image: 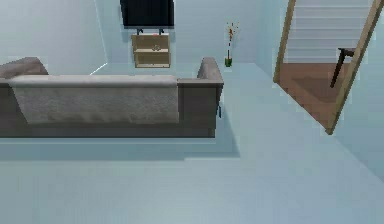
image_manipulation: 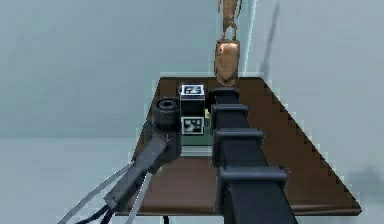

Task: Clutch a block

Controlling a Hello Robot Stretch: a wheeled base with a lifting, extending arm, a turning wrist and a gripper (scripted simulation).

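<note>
So on the arm side view there's a dark brown wooden table (image_manipulation: 290, 150) with the robot's dark square arm bar (image_manipulation: 245, 170) reaching out over it. At the arm's end are the two small white squares with black marks (image_manipulation: 192, 92), and left of them the gripper (image_manipulation: 105, 200), its thin grey fingers slanting down toward the bottom-left edge. The tips run off the edge there, so I honestly can't tell how the fingers are set or whether they've got anything.

The block: there's a small yellow-green speck (image_manipulation: 207, 114) wedged right beside the white squares, on the table side, which might be it, but it's too tiny to call. A tan-orange rounded object (image_manipulation: 228, 58) stands at the table's far edge.

The forward view has the back of a grey fabric sofa (image: 100, 100) on pale blue floor (image: 250, 170), a dark wall screen (image: 147, 12) above a small wooden cabinet (image: 152, 50), a thin potted plant (image: 231, 45) and a wood-framed doorway (image: 350, 80) on the right.
</note>
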